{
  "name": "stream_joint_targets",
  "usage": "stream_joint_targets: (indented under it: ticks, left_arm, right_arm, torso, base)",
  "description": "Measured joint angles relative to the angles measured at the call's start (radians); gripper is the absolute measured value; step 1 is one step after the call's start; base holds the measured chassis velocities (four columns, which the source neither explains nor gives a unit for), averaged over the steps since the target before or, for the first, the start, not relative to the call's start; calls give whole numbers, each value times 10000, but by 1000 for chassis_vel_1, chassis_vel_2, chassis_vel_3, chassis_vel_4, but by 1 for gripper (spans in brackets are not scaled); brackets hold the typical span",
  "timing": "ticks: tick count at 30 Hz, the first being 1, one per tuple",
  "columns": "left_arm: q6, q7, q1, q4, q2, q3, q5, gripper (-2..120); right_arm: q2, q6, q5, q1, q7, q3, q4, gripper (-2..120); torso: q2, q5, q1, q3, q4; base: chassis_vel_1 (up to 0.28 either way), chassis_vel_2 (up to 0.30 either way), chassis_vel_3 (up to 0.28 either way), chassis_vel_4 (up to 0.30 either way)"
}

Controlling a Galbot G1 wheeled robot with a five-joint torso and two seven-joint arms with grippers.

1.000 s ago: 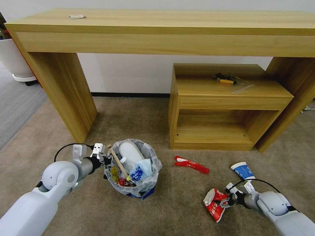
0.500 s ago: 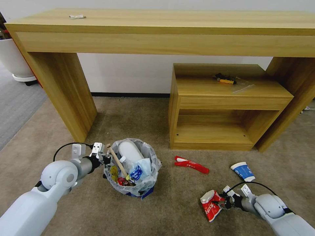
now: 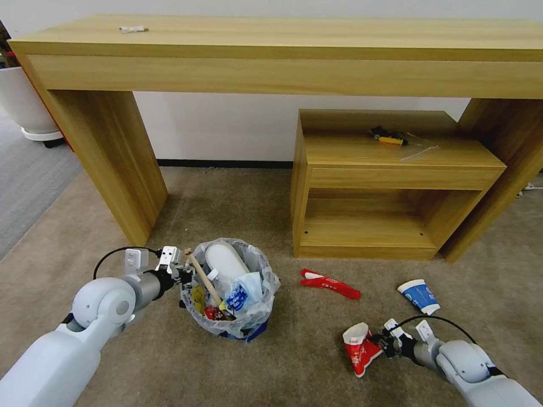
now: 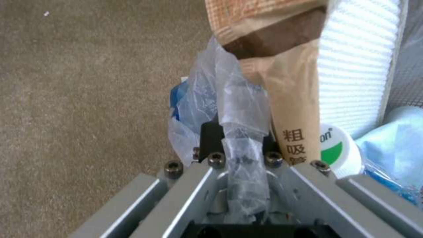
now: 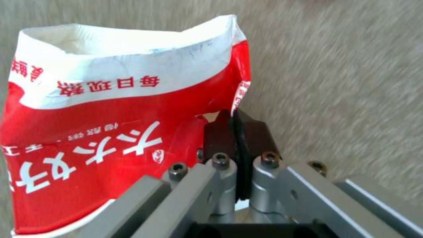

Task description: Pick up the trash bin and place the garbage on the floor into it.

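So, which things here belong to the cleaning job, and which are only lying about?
Job: bin, gripped at its rim by left gripper; red cup held by right gripper; red wrapper and blue cup on the carpet.

Lying about: desk; shelf; screwdriver; plant pot.

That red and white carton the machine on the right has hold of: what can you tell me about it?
The red and white carton is crumpled paperboard, red with white characters and a white band around its open, dented top. The right end effector is shut on one edge of it, pinching the thin wall between dark pads. It hangs tilted just over the beige carpet, right of the trash bin; whether it touches the carpet is unclear.
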State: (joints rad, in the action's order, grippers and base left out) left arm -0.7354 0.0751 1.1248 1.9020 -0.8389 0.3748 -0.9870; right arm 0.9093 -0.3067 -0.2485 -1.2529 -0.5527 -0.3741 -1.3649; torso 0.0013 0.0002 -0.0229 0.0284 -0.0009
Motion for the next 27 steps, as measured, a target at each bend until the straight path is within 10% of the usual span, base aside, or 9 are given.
stream_joint_targets:
  ticks: [18, 27]
  left_arm:
    - [0, 520, -130, -74, -27, -234, 31, 0]
    - [0, 1274, -915, -308, -27, -1330, -285, 0]
  right_arm:
    - [9, -186, -2778, 133, 1104, -1711, -3989, 0]
    - [-176, -1461, -4564, 2784, 2069, 218, -5123, 0]
  torso:
    - [1, -3, 0, 0, 3]
    - [0, -1, 0, 2, 5]
  base:
    - [0, 0, 0, 0]
    - [0, 0, 0, 0]
